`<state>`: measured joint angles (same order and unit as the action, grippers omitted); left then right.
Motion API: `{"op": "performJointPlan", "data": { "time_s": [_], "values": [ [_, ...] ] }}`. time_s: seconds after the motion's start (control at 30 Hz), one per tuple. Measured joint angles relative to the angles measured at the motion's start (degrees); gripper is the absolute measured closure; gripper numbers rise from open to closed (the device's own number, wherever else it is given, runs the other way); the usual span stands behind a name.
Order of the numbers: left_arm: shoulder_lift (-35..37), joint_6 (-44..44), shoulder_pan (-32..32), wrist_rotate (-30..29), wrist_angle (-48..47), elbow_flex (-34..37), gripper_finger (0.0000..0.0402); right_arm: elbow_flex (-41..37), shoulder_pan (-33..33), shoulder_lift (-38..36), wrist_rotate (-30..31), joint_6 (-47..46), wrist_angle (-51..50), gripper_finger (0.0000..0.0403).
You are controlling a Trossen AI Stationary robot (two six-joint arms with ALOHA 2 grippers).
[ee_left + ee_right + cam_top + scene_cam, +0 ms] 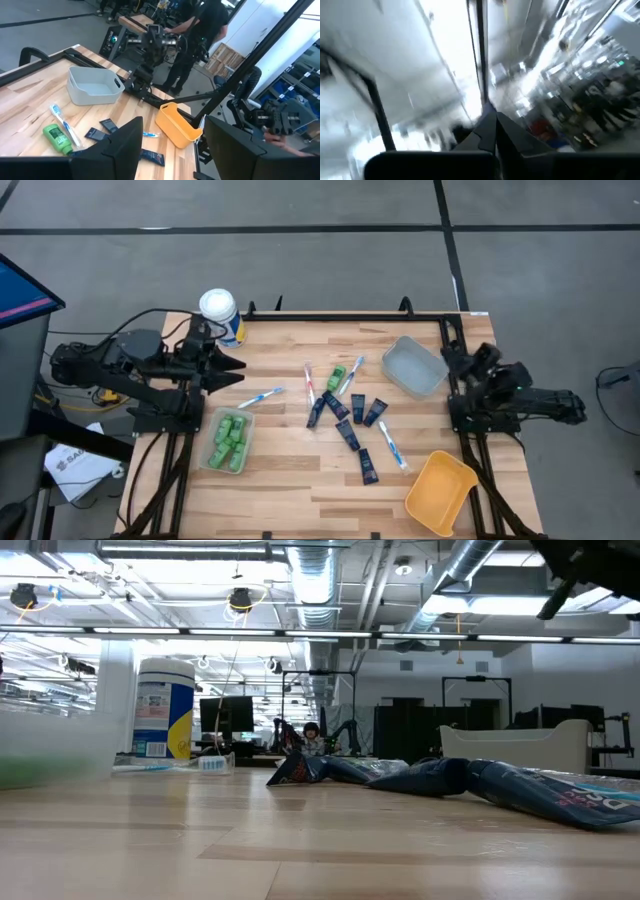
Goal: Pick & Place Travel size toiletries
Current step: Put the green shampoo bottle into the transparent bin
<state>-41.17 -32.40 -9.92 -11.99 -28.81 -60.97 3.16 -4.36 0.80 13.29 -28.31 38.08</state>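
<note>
Left gripper [237, 365] is nearest: fingers wide, empty, pointing nearly level out over the table. Right gripper [452, 360] moving at table [290, 470] edge, fingers pinched together.

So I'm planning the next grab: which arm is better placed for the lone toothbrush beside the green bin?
Left. Its open gripper hangs high above the table's left side, closer to that toothbrush. The right gripper is at the far right edge, past the grey bin.
</note>
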Motion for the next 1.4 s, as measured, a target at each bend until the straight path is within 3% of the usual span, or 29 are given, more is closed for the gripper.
{"op": "performJointPlan", "data": {
  "time_s": [0.1,0.27,0.4,0.53,0.8,0.9,1.03,1.4],
  "values": [
    [0.4,0.0,0.0,0.2,-0.4,0.0,0.0192,0.3,0.0,-0.2,2.3,-6.1,5.2,0.0403],
    [2.0,0.0,0.0,0.4,-2.6,0.0,0.0192,2.0,-0.1,0.0,6.1,-7.5,5.1,0.0403],
    [3.3,0.0,0.0,0.2,-4.9,0.0,0.0192,7.1,-0.4,3.1,10.7,-8.2,-0.8,0.0386],
    [4.1,0.0,0.0,0.0,-6.3,0.0,0.0192,16.1,-1.2,10.1,11.3,-5.9,-12.6,0.0330],
    [4.1,0.2,0.0,0.0,-6.4,0.0,0.0192,39.2,-2.6,35.1,10.8,-4.2,-43.2,0.0172],
    [4.1,0.2,0.0,0.0,-6.5,0.0,0.0192,48.0,-3.5,44.1,10.6,-3.3,-53.3,0.0132],
    [4.1,0.2,0.0,0.0,-7.1,0.0,0.0192,60.3,-4.2,58.1,10.8,-1.7,-62.0,0.0110],
    [4.1,0.3,0.0,0.1,-9.5,0.0,0.0192,87.2,-4.9,93.4,10.6,-6.3,-86.1,0.0107]
  ]
}}
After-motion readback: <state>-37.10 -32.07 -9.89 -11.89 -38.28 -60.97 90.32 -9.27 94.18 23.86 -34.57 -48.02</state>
